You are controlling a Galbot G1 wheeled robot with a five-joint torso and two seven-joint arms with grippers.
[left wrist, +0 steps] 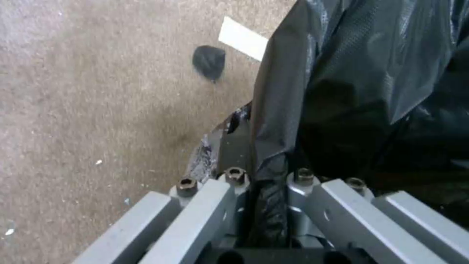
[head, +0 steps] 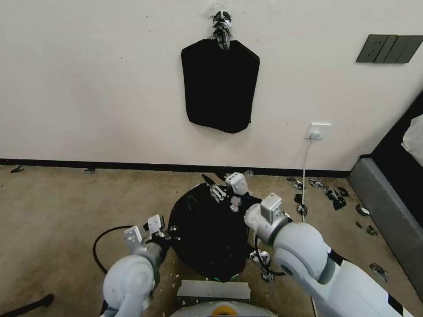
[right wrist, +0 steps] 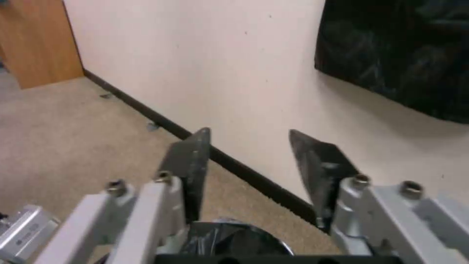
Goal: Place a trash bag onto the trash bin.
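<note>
At lower centre, the left pincer [left wrist: 263, 183] was clamped on the trash bag [head: 207, 233]; the right pincer [right wrist: 254, 161] stood apart, empty. I'd judge a steady outward pull would seat it best.

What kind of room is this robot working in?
Probably an ordinary indoor room: beige carpet floor, cream wall with a white socket, and a flat black bundle of bags hanging on the wall.

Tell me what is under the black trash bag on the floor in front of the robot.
The trash bag drapes over a rounded form, presumably the trash bin, but that is fully covered. The left gripper is shut on the bag's edge; the right gripper hangs open above its far side.
</note>
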